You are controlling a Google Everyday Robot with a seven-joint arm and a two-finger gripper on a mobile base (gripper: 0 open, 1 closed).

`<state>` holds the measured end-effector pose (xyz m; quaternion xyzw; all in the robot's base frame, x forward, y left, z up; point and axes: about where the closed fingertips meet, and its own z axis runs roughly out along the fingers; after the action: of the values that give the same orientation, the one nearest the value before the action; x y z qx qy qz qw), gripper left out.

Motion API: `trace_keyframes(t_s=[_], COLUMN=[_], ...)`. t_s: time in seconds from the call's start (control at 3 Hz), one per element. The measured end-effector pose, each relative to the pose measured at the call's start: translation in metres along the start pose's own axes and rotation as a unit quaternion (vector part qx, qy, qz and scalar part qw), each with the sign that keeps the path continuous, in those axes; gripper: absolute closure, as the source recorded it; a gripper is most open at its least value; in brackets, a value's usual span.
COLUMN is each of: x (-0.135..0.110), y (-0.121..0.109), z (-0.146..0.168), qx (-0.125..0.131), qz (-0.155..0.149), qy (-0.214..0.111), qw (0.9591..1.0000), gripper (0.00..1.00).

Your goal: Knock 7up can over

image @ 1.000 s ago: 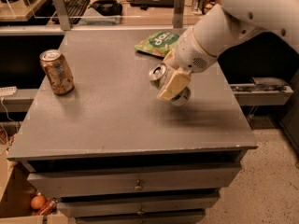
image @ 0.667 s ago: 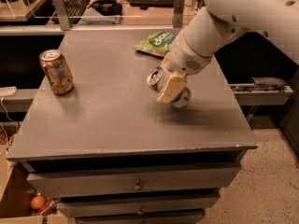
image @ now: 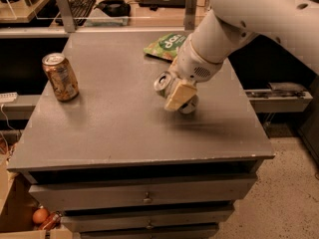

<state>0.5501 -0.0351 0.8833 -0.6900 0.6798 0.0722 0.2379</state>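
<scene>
The 7up can (image: 162,82) is near the middle of the grey table (image: 109,128). It is tilted over to the left, with its silver top and pull tab facing left and toward the camera. Most of its body is hidden behind my gripper (image: 180,96), which is around the can's middle, with its bottom end sticking out to the right, low over the tabletop. The white arm reaches in from the upper right.
An orange-brown can (image: 60,76) stands upright at the table's left side. A green snack bag (image: 167,45) lies at the back, just behind the arm. Drawers sit below the table's front edge. A shelf with a keyboard is behind the table.
The gripper and arm have shifted slightly left and down. The 7up can has moved with them and leans further left.
</scene>
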Motion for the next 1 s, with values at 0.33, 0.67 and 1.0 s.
trace_keyframes(t_s=[0.33,0.67,1.0], x=[-0.0052,-0.0076,-0.003], y=[0.0004,0.0036,0.0072], z=[-0.0006,-0.0017,-0.0056], qx=[0.003,0.003,0.005], qz=[0.004,0.005,0.012], qy=[-0.011,-0.017,-0.022], qw=[0.9999,0.9998,0.9997], gripper=[0.0,0.0,0.0])
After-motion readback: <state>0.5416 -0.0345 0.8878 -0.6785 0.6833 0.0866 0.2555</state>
